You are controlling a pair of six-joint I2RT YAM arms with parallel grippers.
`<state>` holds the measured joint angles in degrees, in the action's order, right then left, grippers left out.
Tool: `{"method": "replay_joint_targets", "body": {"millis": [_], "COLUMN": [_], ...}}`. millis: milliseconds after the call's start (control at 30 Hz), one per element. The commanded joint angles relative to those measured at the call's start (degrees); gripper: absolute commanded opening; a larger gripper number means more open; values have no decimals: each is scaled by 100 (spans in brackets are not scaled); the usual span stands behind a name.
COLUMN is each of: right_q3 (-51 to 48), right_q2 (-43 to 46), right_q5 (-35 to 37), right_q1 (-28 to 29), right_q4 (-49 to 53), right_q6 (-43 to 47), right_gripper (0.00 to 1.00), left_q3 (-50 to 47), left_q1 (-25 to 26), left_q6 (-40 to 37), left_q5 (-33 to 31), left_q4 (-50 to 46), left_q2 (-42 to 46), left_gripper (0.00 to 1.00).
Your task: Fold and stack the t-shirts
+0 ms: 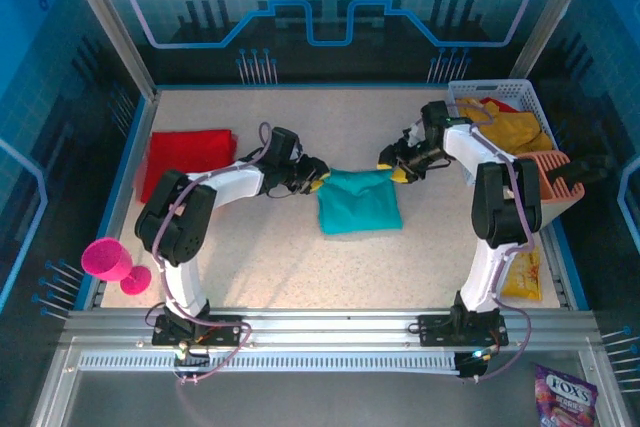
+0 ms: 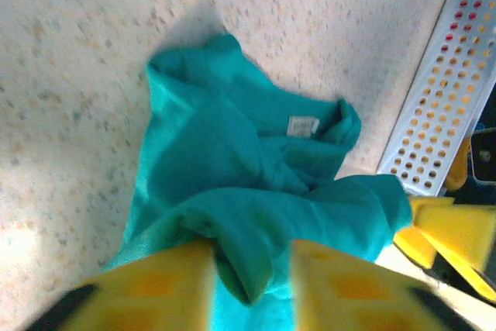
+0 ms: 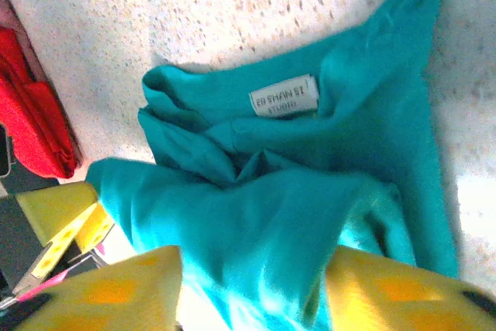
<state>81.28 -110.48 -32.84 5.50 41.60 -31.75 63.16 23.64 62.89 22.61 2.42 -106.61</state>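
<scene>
The teal t-shirt [image 1: 358, 202] lies folded into a small rectangle at the table's middle, its neck label [image 3: 284, 95] facing up. My left gripper [image 1: 318, 179] is at its far left corner and my right gripper [image 1: 392, 169] at its far right corner. In the left wrist view the yellow fingers [image 2: 167, 284] stand apart, with a loose fold of teal cloth [image 2: 232, 160] between them. My right gripper [image 3: 254, 269] is also open over the cloth's edge [image 3: 310, 160]. A folded red t-shirt [image 1: 187, 157] lies at the far left. Mustard-yellow t-shirts [image 1: 505, 122] sit in the basket.
A white perforated basket [image 1: 530, 97] stands at the back right, with an orange rack [image 1: 555, 177] beside it. A pink goblet [image 1: 110, 262] is at the left edge. A yellow packet [image 1: 522, 272] lies near the right arm's base.
</scene>
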Motion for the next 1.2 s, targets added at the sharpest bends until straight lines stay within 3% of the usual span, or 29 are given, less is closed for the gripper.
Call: {"method": "replay_joint_targets", "body": {"millis": [0, 67, 133, 267, 433, 733, 933, 1167], "right_q3": [237, 203, 35, -369, -1066, -1759, -2002, -1727], "right_q2": [-101, 86, 407, 1014, 1653, 1615, 901, 13], "right_q5": [-491, -351, -271, -486, -863, -587, -457, -246], "right_q1": [-155, -192, -205, -151, 64, 712, 916, 980], "right_q4": [-169, -138, -197, -348, -1130, -3256, -4705, -4986], "right_q6": [111, 154, 172, 108, -583, -2161, -3054, -3202], "right_gripper": [67, 80, 90, 93, 99, 98, 95, 93], "left_q3": [10, 98, 200, 217, 129, -180, -157, 63], "left_q1": [-122, -134, -134, -81, 370, 700, 686, 596], "left_q6": [-117, -279, -536, -619, -233, 712, 625, 760], "left_q5": [197, 226, 151, 233, 236, -122, -584, -587], "left_q4": [320, 176, -103, -253, 169, 1959, 2098, 2337], "left_q2": [-24, 92, 330, 786, 964, 29, -373, -954], "left_gripper": [45, 57, 62, 64, 63, 50, 46, 44]}}
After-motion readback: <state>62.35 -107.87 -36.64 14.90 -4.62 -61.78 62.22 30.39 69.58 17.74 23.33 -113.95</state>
